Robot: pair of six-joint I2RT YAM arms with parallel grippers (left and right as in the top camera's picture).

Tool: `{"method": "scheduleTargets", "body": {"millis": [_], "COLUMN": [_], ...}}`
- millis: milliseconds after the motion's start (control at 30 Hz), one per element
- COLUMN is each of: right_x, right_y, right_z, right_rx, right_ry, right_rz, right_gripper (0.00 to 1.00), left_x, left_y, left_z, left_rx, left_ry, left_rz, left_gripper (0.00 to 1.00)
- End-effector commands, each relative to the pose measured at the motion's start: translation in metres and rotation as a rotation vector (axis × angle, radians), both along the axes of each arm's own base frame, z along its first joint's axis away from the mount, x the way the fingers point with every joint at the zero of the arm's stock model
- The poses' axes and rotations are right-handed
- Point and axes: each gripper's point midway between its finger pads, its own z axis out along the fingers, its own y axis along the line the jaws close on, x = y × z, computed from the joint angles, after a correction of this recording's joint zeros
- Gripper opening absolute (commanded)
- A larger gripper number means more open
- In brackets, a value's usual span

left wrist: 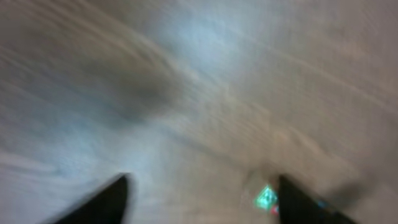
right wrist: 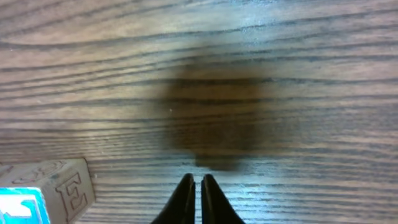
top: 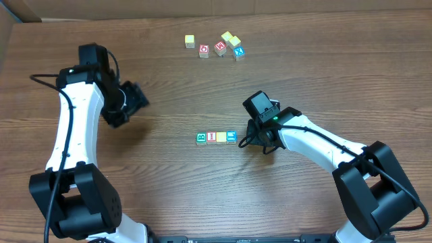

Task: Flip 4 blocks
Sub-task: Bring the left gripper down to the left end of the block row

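Right wrist view: my right pincer (right wrist: 194,182) is clenched, fingertips pressed together with nothing between them, bare wood table (right wrist: 280,74) beneath. At the lower left of that view sits the blue-faced block (right wrist: 37,193), near the tips but apart from them; an E shows on its pale side.

Overhead: the four blocks lie in one touching row mid-table: green B block (top: 201,138), red-marked block (top: 211,138), yellow block (top: 221,138), then the blue-faced one at the end nearest my right pincer, which stands just beside that end, not touching.

Farther off, my left pincer (top: 135,100) is well apart from the row, out to the left. Left wrist view is blurred; dark fingers (left wrist: 112,200) stand apart, released, nothing between.

Far side: loose cluster of other cubes (top: 220,46)
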Motion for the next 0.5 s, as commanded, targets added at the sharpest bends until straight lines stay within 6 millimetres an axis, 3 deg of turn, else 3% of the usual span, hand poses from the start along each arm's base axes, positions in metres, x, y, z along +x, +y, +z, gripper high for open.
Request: {"method": "scheduleTargets", "body": {"millis": [0,133,267,467], "right_x": [0.005,0.007,0.009,0.014], "right_y": [0.000,0.001,0.002,0.008], "right_z": [0.014,0.015,0.015,0.017], "right_rx": [0.006,0.011,0.018,0.044], "right_ry": [-0.037,-0.046,-0.056,-0.074], "right_rz": [-0.002,-0.001,-0.001,0.008], "right_gripper": [0.08,0.04,0.04,0.04], "left_x": [-0.016,-0.046,-0.066,-0.060], "left_y": [-0.036,-0.063,-0.076,-0.099], "left_z": [0.000,-0.026,-0.057,-0.090], "left_rx": [-0.068,-0.070,0.008,0.035], "left_ry": [0.020,0.130,0.187,0.101], "left_rz": [-0.187,-0.272,-0.343,-0.410], "left_gripper": [0.04,0.04,0.04,0.04]}}
